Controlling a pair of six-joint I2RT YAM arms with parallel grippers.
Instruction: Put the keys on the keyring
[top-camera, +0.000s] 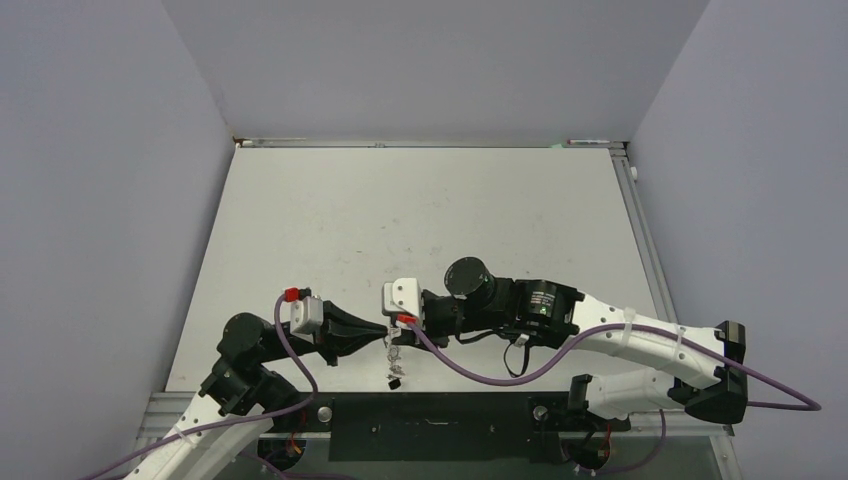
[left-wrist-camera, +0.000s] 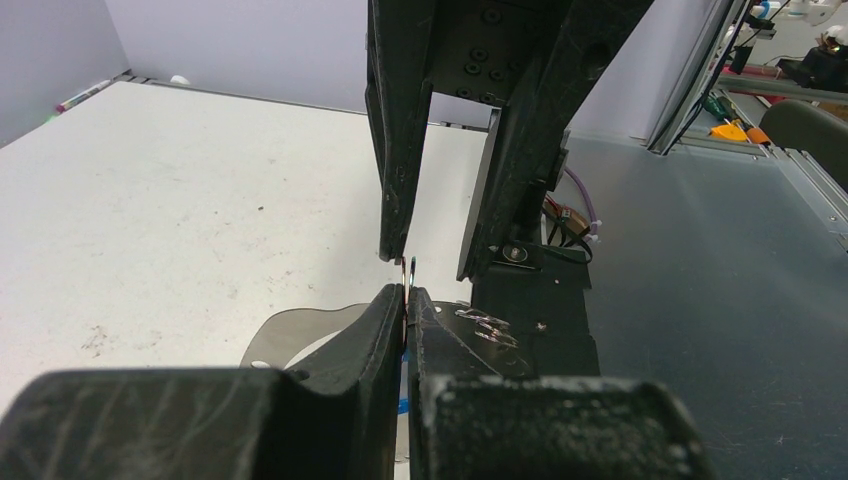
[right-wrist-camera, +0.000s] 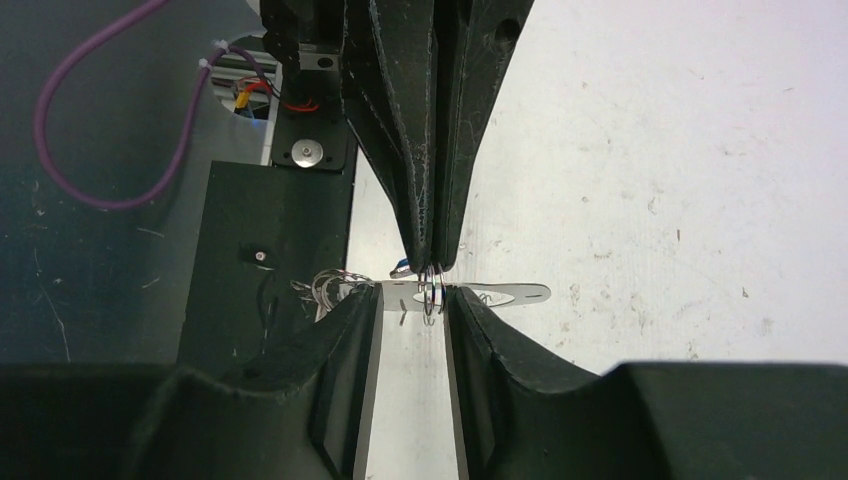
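My left gripper (left-wrist-camera: 407, 295) is shut on a thin wire split ring (left-wrist-camera: 409, 272), held upright well above the table's near edge. The flat grey keyring (left-wrist-camera: 300, 330) lies under it and shows edge-on in the right wrist view (right-wrist-camera: 505, 293). My right gripper (right-wrist-camera: 412, 300) is open, its fingers (right-wrist-camera: 360, 325) on either side of the split ring (right-wrist-camera: 432, 290) without touching it. A bit of blue tag (right-wrist-camera: 402, 267) shows behind the left fingers. More wire rings (right-wrist-camera: 328, 288) bunch at the plate's edge. A small dark piece (top-camera: 394, 381) sits below the two grippers (top-camera: 392, 330). The red-tagged key is hidden.
The black mounting plate (right-wrist-camera: 270, 230) and the table's near edge lie well below the grippers. A purple cable (top-camera: 470, 370) loops from the right wrist. The white table (top-camera: 420, 220) stretches away to grey walls.
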